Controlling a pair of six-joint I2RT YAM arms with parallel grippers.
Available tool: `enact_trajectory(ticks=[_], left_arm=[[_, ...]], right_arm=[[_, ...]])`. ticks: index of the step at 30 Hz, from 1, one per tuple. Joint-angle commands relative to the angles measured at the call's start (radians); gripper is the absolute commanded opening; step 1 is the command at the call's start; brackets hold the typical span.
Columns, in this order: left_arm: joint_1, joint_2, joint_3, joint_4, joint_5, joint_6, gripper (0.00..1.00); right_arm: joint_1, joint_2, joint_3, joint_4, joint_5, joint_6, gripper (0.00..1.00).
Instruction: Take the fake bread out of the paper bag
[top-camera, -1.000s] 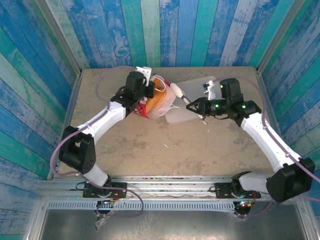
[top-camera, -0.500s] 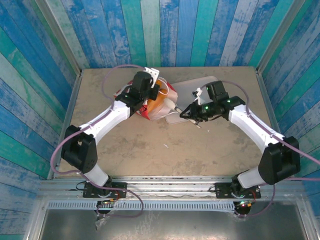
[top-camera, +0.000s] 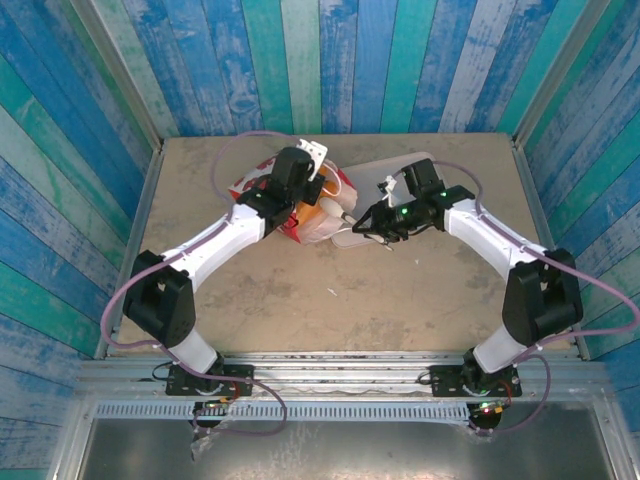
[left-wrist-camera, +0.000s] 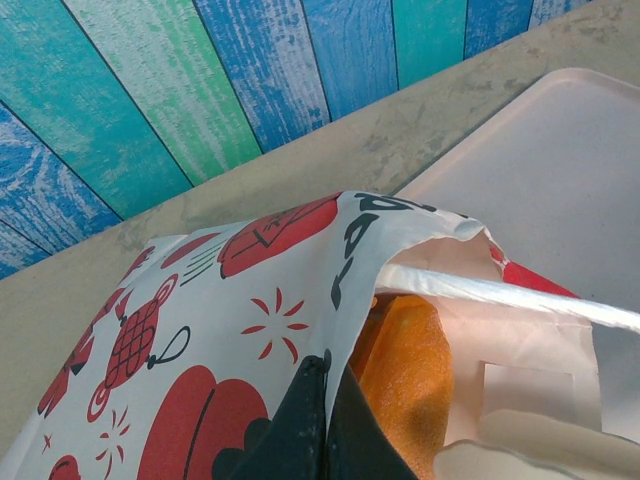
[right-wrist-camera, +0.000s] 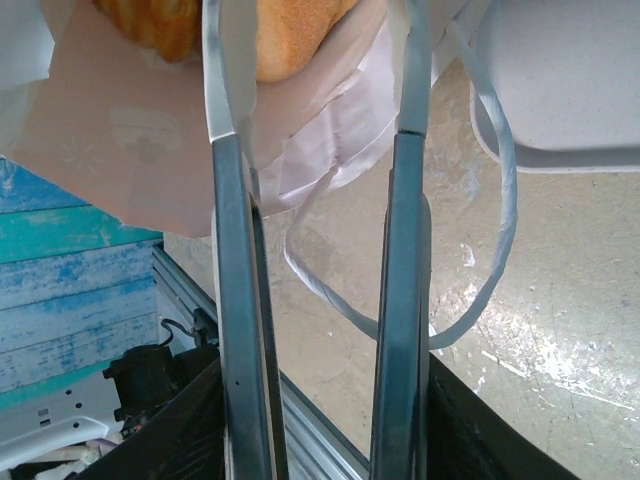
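"Looking from overhead, where was the paper bag?"

"Upper middle of the frame, on the table, just beside the left edge of the white tray, with its mouth turned to the right."

"And the left gripper?"

"Its black fingers were pressed together on the bag's upper paper edge, at the bottom centre of the left wrist view."

"The bread?"

"Inside the bag. An orange piece showed in the mouth, just right of those fingers."

"The right gripper?"

"It sat right of the bag, clamped on the metal tongs, with a finger outside each arm. The arms stood apart, their tips at the bag's mouth at the top of the right wrist view. The left arm crossed in front of the bread and the right arm ran just past its edge. The bread seemed to sit between them, but I could not tell whether the tips touched it. A white cord handle looped down over the table on the right."
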Motion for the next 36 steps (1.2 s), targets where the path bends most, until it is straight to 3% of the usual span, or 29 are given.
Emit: enact_trajectory(ticks=[1, 19, 36], left_arm=[[-0.014, 0.019, -0.012, 0.061, -0.023, 0.015, 0.0], [-0.032, 0.036, -0.037, 0.097, -0.028, 0.014, 0.0], [-0.036, 0.032, -0.039, 0.12, 0.006, 0.017, 0.0]], right_arm=[[-0.008, 0.015, 0.033, -0.004, -0.033, -0.002, 0.47], [-0.014, 0.091, 0.061, -0.001, -0.038, -0.003, 0.56], [-0.014, 0.188, 0.137, 0.002, -0.065, -0.023, 0.55]])
